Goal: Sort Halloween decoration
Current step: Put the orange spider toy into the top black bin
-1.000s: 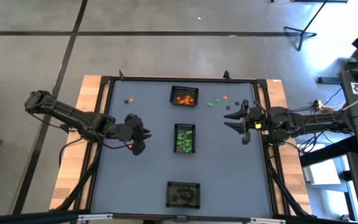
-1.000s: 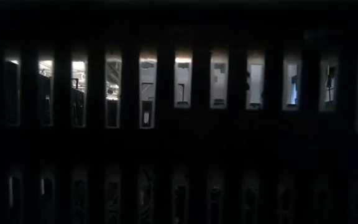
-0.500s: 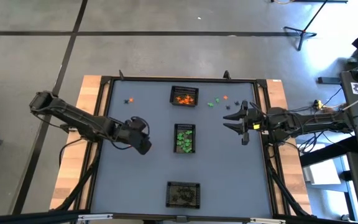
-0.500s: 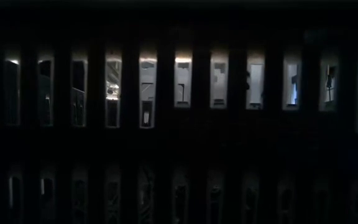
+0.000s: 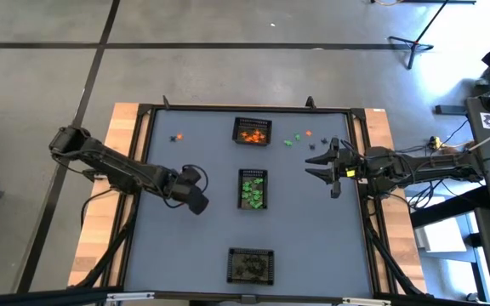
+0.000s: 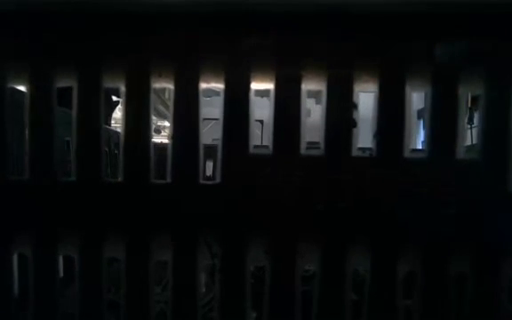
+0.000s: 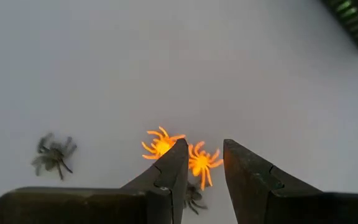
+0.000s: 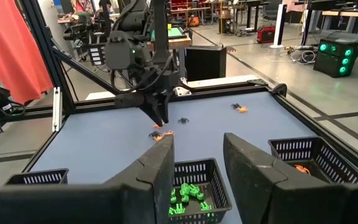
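High view shows us the grey table with three mesh baskets down its middle, the left gripper low over loose spiders while the right gripper waits, fingers spread and empty, near the far-right scatter. Our left fingers stand parted astride one orange spider, a second orange spider just beside. We judge, contact being unclear, that centring on one spider before closing avoids a double pick.
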Controlling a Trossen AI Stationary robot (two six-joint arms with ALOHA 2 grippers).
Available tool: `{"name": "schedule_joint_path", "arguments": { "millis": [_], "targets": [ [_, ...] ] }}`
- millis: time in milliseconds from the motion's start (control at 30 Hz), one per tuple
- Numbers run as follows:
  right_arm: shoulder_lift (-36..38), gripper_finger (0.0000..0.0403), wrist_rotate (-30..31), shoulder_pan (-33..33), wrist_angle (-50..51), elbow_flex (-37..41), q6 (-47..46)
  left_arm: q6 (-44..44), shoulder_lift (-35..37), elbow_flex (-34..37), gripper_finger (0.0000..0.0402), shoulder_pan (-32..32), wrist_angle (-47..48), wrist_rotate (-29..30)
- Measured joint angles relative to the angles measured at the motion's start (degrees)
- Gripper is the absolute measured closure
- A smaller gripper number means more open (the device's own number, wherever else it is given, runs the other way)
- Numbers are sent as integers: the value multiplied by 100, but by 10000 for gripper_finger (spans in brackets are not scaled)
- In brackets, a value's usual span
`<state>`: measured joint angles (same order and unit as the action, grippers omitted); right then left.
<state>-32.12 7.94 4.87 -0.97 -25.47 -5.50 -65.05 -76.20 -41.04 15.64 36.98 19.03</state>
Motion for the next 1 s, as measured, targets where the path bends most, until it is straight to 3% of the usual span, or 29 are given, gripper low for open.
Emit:
{"name": "schedule_joint_path", "arguments": {
  "millis": [267,700,1000],
  "targets": [
    [-1,265,0,-1,2,0,0,-46,0,0,308,7,-14,437],
    [0,265,-2,-1,13,-2,0,-471,-271,9,308,-354,114,-225],
    [0,265,-4,-1,146,-2,-2,-1430,-295,4,308,-604,-111,-157]
  ]
}}
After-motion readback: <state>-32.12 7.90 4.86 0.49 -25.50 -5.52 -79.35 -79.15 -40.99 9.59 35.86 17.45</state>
